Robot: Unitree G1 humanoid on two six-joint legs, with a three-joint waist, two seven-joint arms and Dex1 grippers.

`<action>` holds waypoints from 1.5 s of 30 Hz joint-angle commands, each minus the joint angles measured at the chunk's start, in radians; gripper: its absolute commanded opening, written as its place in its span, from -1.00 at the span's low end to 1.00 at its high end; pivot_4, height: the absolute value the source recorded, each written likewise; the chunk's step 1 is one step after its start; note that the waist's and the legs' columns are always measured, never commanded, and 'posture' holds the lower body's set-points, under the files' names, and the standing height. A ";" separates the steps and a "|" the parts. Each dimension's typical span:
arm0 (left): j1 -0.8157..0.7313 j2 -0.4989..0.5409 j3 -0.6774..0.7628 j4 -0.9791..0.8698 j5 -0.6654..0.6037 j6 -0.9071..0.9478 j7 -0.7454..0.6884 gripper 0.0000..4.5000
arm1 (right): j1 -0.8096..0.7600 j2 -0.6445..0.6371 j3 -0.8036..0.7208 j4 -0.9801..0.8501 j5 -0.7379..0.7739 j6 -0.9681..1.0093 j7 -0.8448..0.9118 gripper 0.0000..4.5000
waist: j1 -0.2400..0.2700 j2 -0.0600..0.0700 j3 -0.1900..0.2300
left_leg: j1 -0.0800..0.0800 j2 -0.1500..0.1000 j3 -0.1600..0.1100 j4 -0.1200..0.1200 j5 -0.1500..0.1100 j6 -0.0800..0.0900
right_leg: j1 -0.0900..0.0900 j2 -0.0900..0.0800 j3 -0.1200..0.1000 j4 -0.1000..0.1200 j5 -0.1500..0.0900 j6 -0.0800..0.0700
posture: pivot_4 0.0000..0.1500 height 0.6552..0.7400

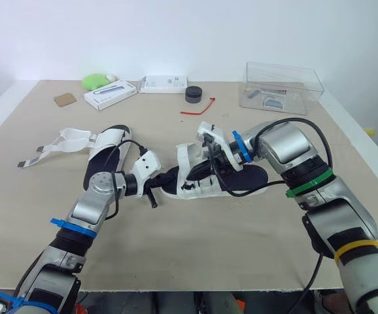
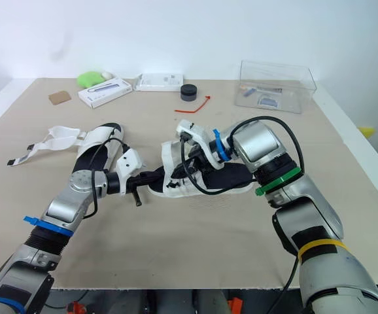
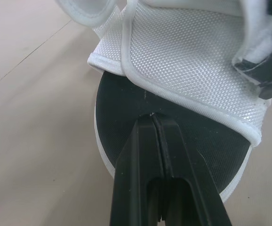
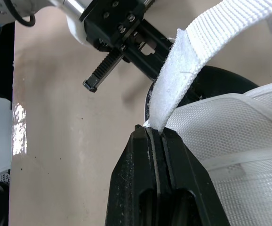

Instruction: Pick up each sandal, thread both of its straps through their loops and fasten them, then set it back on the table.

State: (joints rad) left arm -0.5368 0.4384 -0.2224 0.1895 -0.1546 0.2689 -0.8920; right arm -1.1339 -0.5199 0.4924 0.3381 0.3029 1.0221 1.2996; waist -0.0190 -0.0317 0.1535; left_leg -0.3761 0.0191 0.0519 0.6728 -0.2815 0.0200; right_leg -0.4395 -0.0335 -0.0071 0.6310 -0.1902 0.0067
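A white sandal with a black footbed [image 1: 244, 178] lies mid-table, pressed down at its left end and held by a strap. My left gripper [image 1: 169, 175] is shut on nothing, fingertips pressed on top of the black footbed. My right gripper [image 1: 208, 163] is shut on one of its white straps [image 4: 188, 61], which rises from between the fingers above the mesh upper [image 4: 230, 122]. The second sandal [image 1: 107, 147] lies flat at the left, just beyond my left forearm. Its loose straps [image 1: 65, 140] trail out to the left.
A clear plastic box [image 1: 282, 87] stands at the back right. Along the far edge sit a black round puck [image 1: 193, 94], a red tie [image 1: 199, 108], two white boxes [image 1: 109, 95] [image 1: 164, 84], a green object [image 1: 95, 81] and a brown card [image 1: 65, 99].
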 commanded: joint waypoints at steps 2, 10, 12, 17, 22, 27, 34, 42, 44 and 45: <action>0.026 0.008 -0.030 0.054 0.044 0.030 0.000 -1.00 | -0.036 -0.015 -0.053 0.017 0.003 -0.005 0.007 -0.98 | 0.000 0.000 0.000 | 0.000 0.000 0.000 0.000 0.000 0.000 | 0.000 0.000 0.000 0.000 0.000 0.000 | 1.00 1.00; 0.025 0.013 -0.028 0.054 0.044 0.031 -0.003 -1.00 | -0.012 -0.025 -0.059 -0.042 0.031 0.038 0.015 -0.98 | 0.000 0.000 0.000 | 0.000 0.000 0.000 0.000 0.000 0.000 | 0.000 0.000 0.000 0.000 0.000 0.000 | 1.00 1.00; 0.025 0.014 -0.028 0.055 0.045 0.030 -0.003 -1.00 | -0.002 -0.027 -0.063 -0.069 0.044 0.059 0.013 -0.98 | 0.000 0.000 0.000 | 0.000 0.000 0.000 0.000 0.000 0.000 | 0.000 0.000 0.000 0.000 0.000 0.000 | 1.00 1.00; 0.023 0.013 -0.029 0.059 0.046 0.028 -0.004 -1.00 | 0.020 -0.023 -0.069 -0.138 0.077 0.113 -0.002 -0.98 | 0.000 0.000 0.000 | 0.000 0.000 0.000 0.000 0.000 0.000 | 0.000 0.000 0.000 0.000 0.000 0.000 | 1.00 1.00; 0.020 0.007 -0.031 0.064 0.048 0.026 -0.003 -1.00 | 0.029 -0.018 -0.052 -0.166 0.093 0.131 -0.009 -0.98 | 0.000 0.000 0.000 | 0.000 0.000 -0.001 0.000 0.000 0.000 | 0.000 0.000 0.000 0.001 0.000 0.000 | 1.00 1.00; 0.014 0.002 -0.032 0.072 0.048 0.021 -0.003 -1.00 | 0.003 0.002 -0.011 -0.098 0.055 0.084 -0.009 -0.98 | 0.000 0.000 0.000 | 0.000 0.000 -0.001 0.000 0.000 0.000 | 0.000 0.000 0.000 0.001 0.000 0.000 | 1.00 1.00; 0.016 -0.001 -0.032 0.071 0.047 0.018 0.002 -1.00 | -0.057 0.042 0.015 0.030 0.002 0.024 0.005 -0.98 | -0.001 0.000 0.000 | 0.001 0.000 0.000 0.001 0.001 0.000 | 0.001 0.001 0.000 0.002 0.001 0.000 | 1.00 1.00; 0.016 0.000 -0.033 0.074 0.049 0.014 0.004 -1.00 | -0.090 0.083 0.000 0.071 0.009 0.097 0.006 -0.98 | -0.001 0.000 0.000 | 0.001 0.000 0.000 0.001 0.001 0.000 | 0.000 0.001 0.000 0.002 0.001 0.000 | 1.00 1.00; 0.015 0.000 -0.034 0.075 0.049 0.013 0.004 -1.00 | -0.089 0.082 -0.008 0.053 0.021 0.132 0.004 -0.98 | -0.001 0.000 0.000 | 0.001 0.000 0.000 0.001 0.001 0.000 | 0.000 0.000 0.000 0.002 0.001 0.000 | 1.00 1.00; 0.016 0.000 -0.034 0.074 0.050 0.013 0.004 -1.00 | -0.088 0.082 -0.015 0.037 0.032 0.155 0.004 -0.98 | -0.001 0.000 0.000 | 0.001 0.000 0.000 0.001 0.001 0.000 | 0.000 0.000 0.000 0.002 0.001 0.000 | 1.00 1.00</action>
State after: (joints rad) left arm -0.5482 0.4374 -0.2212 0.2181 -0.1544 0.2592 -0.8945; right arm -1.2039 -0.4466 0.4949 0.4163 0.3035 1.1398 1.2942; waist -0.0201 -0.0315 0.1535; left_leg -0.3749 0.0194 0.0514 0.6742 -0.2807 0.0196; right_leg -0.4390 -0.0331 -0.0074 0.6334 -0.1893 0.0062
